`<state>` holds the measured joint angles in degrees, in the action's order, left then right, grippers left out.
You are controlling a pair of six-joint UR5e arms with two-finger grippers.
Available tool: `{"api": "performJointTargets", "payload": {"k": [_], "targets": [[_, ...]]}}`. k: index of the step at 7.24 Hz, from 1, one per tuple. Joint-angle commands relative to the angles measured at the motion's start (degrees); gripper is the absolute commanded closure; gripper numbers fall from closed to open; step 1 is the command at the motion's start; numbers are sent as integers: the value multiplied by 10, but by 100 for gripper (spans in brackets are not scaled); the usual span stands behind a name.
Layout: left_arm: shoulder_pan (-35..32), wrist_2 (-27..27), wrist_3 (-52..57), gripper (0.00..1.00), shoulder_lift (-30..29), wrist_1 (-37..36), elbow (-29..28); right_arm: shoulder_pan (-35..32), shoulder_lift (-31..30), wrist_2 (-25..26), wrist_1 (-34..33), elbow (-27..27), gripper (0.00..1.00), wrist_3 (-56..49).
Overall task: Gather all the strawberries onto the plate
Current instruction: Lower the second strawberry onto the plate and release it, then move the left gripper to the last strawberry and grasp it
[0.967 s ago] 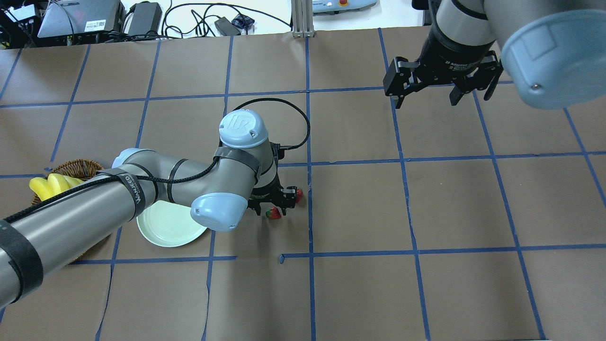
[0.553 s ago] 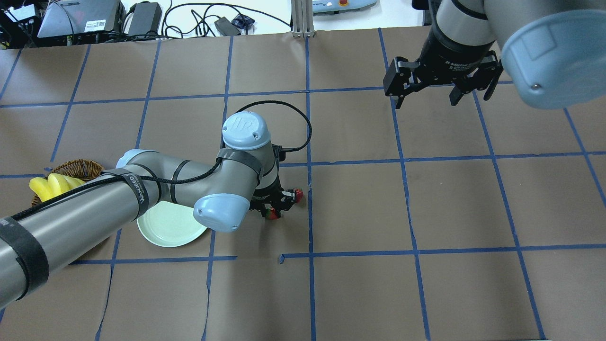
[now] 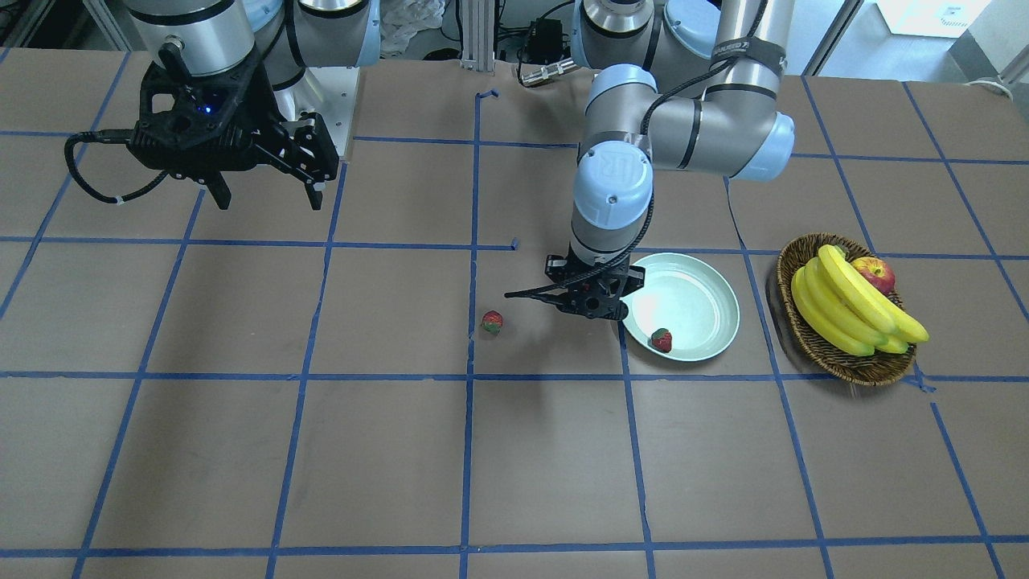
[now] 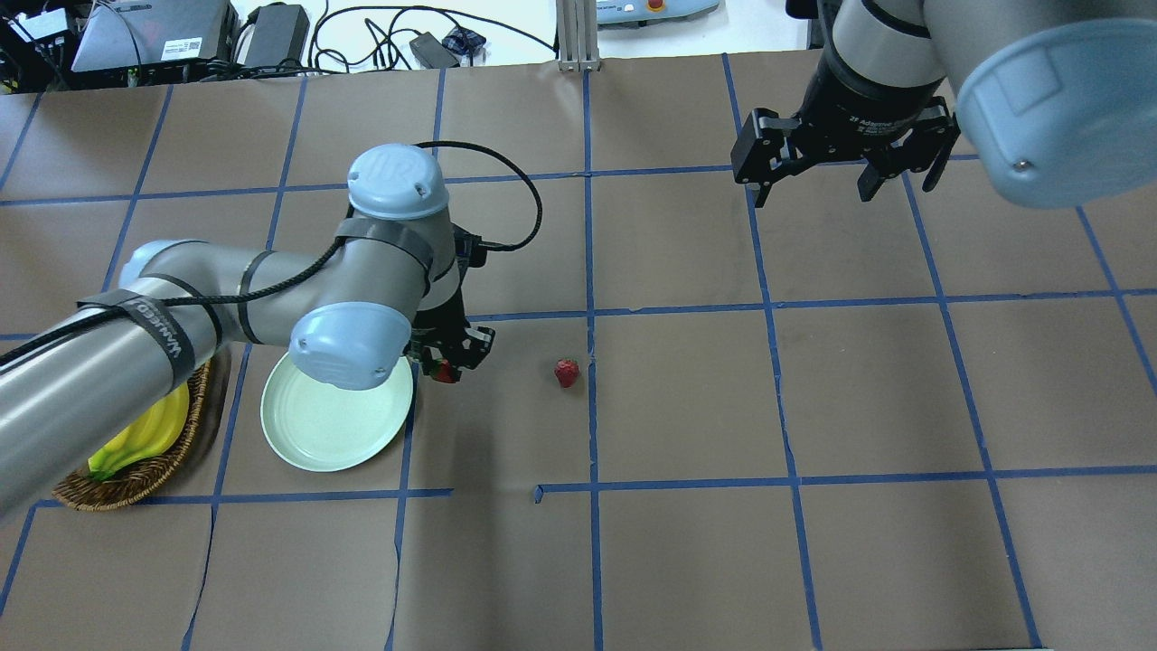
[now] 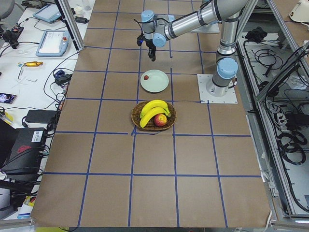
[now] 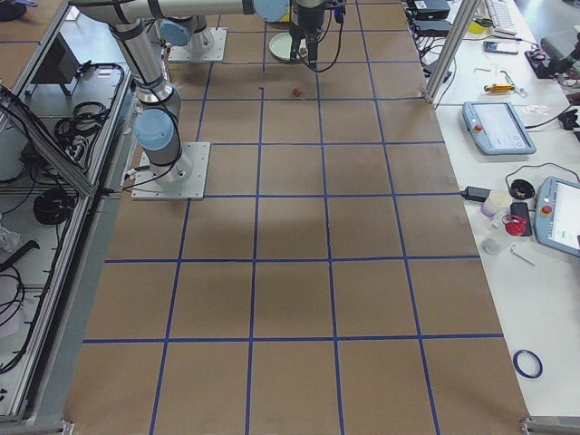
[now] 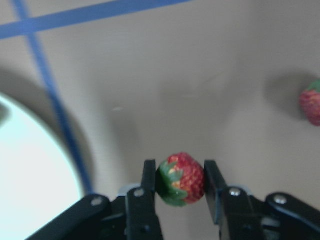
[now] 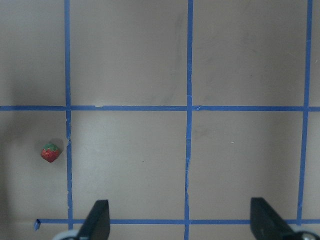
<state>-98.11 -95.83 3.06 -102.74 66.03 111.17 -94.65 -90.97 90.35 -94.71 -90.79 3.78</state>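
Fruit check at the plate (image 4: 325, 438)

My left claw (image 4: 445, 360) is clamped on one strawberry (image 7: 181, 179), hanging just outside the plate's rim, as far as I can tell. A second strawberry (image 3: 662, 339) lies inside the plate. The third strawberry (image 4: 567, 372) sits on the table (image 4: 687, 407), past my left claw from the plate. My right claw (image 4: 827, 192) gapes empty, well apart from the plate.
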Motion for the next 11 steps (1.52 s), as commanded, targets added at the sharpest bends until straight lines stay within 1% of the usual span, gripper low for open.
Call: {"api": "performJointTargets", "payload": {"k": [1, 2, 3, 4, 5, 6, 7, 8, 9, 10, 11], "targets": [[83, -25, 92, 91, 17, 26, 25, 0, 0, 0, 0, 0, 0, 0], [95, -47, 92, 91, 17, -8, 54, 0, 0, 0, 1, 0, 0, 0], [93, -45, 84, 71, 8, -26, 68, 0, 0, 0, 1, -1, 0, 0], [87, -33, 76, 4, 5, -33, 66, 0, 0, 0, 1, 0, 0, 0], [70, -3, 33, 0, 6, -34, 63, 0, 0, 0, 1, -1, 0, 0], [31, 27, -53, 0, 3, -57, 44, 0, 0, 0, 1, -1, 0, 0], [-17, 35, -121, 0, -4, -90, 15, 0, 0, 0, 1, -1, 0, 0], [-46, 61, -184, 0, -11, -100, -3, 0, 0, 0, 1, -1, 0, 0], [-71, 86, -246, 2, -30, -146, -11, 0, 0, 0, 1, -1, 0, 0], [-101, 87, -305, 5, -56, -204, -12, 0, 0, 0, 1, 0, 0, 0], [-124, 84, -327, 10, -80, -213, -14, 1, 0, 1, 1, 1, 0, 0]]}}
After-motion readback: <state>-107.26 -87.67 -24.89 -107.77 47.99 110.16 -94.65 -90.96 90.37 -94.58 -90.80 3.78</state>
